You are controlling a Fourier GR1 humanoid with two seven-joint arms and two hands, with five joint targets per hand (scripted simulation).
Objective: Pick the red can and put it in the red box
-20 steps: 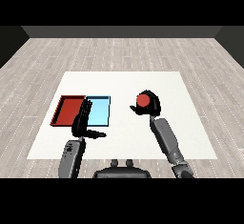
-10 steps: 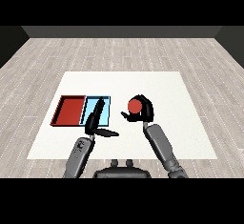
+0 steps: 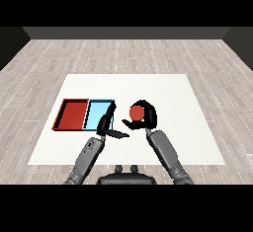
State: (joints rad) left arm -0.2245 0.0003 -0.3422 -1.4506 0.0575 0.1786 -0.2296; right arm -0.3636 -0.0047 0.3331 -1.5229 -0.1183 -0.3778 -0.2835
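The right hand curls round the can; carry it high over the blue tray, beyond to the red tray.

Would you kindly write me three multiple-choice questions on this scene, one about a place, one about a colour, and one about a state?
1. Where is the red can?
A. In the red tray
B. In the right hand, right of both trays
C. In the light blue tray

2. Which tray lies further left?
A. The light blue tray
B. A green tray
C. The red tray

3. How is the left hand?
A. Open, holding nothing
B. Curled round the can
C. Inside the red tray

Answers:
1 B, the right hand curls round the can, away from the trays.
2 C, the red tray lies left of the light blue tray.
3 A, its fingers are straight, with nothing in them.
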